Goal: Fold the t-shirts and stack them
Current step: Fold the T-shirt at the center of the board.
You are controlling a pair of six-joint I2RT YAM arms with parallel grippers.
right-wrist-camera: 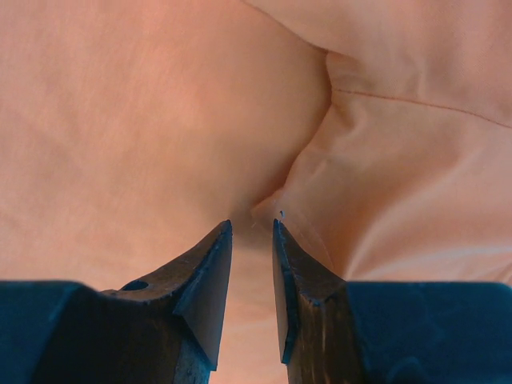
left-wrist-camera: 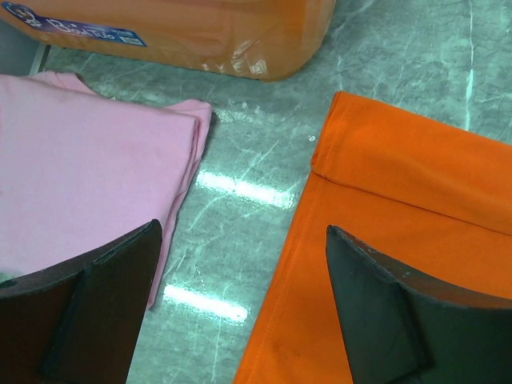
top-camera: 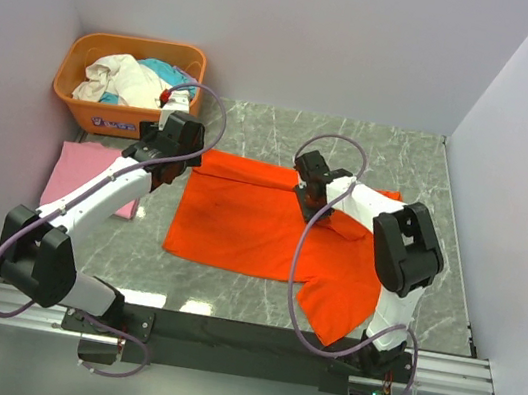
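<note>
Overhead, the orange-red t-shirt (top-camera: 239,224) lies spread mid-table, with the folded pink t-shirt (top-camera: 81,172) at the left edge, just near of the basket (top-camera: 133,42). In the left wrist view, the left gripper (left-wrist-camera: 244,232) gapes wide over bare table (left-wrist-camera: 248,160) between the shirts, holding nothing. In the right wrist view, the right gripper (right-wrist-camera: 252,228) is almost closed, its tips still apart at a pucker of the orange-red cloth.

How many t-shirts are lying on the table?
2. The orange-red t-shirt lies mid-table; the folded pink t-shirt lies at the left edge. The clothes heaped in the basket may include more.
</note>
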